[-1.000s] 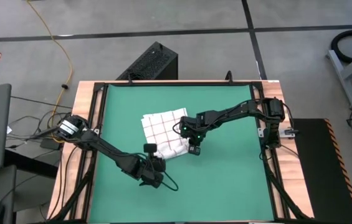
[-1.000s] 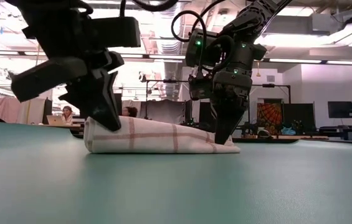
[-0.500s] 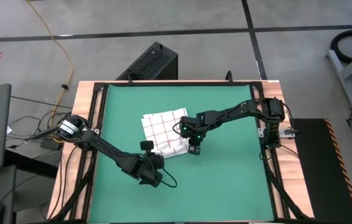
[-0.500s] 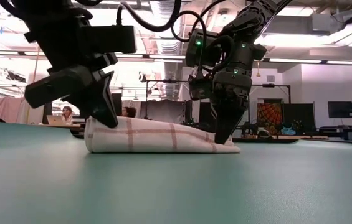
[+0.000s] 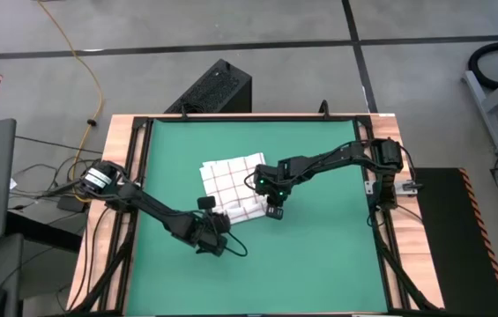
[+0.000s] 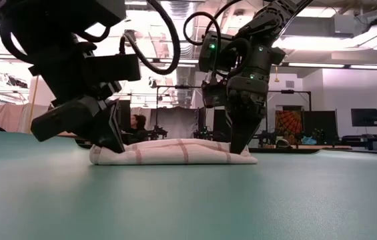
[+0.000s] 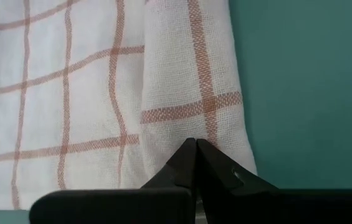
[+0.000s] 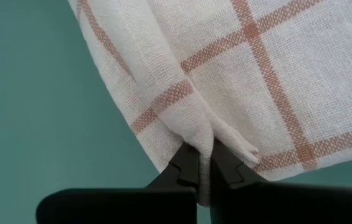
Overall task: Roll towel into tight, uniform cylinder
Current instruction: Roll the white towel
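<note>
The white towel (image 5: 233, 187) with thin red grid lines lies on the green mat (image 5: 319, 255), its near edge folded over into a low strip (image 6: 175, 152). My left gripper (image 5: 218, 218) is shut at the strip's left end (image 6: 111, 143). My right gripper (image 5: 274, 212) is shut on the strip's right end (image 6: 238, 148). Both point steeply down at the towel. My left gripper has its shut fingertips (image 7: 195, 149) on the folded strip (image 7: 191, 127) near its left end, coming from above. No puckered cloth shows between the fingers, so how much they hold I cannot tell. The strip lies flat on the mat. My right gripper pinches a bunched fold of the towel's edge (image 8: 202, 138) between its two fingers, at the strip's right end. The fingers come from above, pointing down. The cloth puckers into the fingers, and the rest of the towel lies on the mat.
A black frame (image 5: 134, 150) runs round the mat. Bare green mat lies to the near side and right of the towel. In the low view, people and equipment show in the room behind the table.
My left gripper has gone down and a little toward the table's left edge. The towel's left end, which stood raised, has come down, so the strip now lies low and flat on the mat. The right end has stayed where it was.
</note>
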{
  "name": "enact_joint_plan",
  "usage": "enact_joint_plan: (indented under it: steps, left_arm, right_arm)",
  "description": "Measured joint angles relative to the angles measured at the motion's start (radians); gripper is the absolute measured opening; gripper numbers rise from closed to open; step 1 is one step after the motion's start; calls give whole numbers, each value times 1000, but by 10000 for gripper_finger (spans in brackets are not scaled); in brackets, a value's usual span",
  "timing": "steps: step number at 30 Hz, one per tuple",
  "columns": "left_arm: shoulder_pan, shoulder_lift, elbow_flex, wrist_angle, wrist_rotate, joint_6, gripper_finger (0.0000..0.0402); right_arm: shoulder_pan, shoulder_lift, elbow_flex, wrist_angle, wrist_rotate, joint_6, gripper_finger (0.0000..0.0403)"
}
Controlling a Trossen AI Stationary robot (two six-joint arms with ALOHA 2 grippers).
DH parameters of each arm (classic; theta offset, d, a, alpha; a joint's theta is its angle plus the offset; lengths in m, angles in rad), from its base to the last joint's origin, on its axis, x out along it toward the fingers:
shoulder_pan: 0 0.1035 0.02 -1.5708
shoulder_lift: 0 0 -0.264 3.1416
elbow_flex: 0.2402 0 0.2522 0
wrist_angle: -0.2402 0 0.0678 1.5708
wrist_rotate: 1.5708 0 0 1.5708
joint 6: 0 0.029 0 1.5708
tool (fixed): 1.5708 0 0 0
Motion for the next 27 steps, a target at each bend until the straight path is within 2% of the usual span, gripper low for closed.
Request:
enact_joint_plan:
  steps: [9,16,19,23,25,27]
  left_arm:
    - [1,0,-2,-1,2,9,0]
    - [2,1,-3,1,3,10,0]
    - [2,1,-3,0,4,18,0]
    - [2,2,-3,0,4,17,0]
    - [2,2,-3,0,5,20,0]
    - [2,2,-3,0,7,31,0]
  right_arm:
    - [0,-28,-3,-7,38,-15,89]
    - [-6,-107,-3,-70,188,-83,100]
    - [-13,-121,-4,-106,188,-115,101]
    - [-15,-187,-4,-69,176,-187,102]
    - [-7,-242,-39,12,122,-249,102]
    - [0,-306,-92,91,25,-310,101]
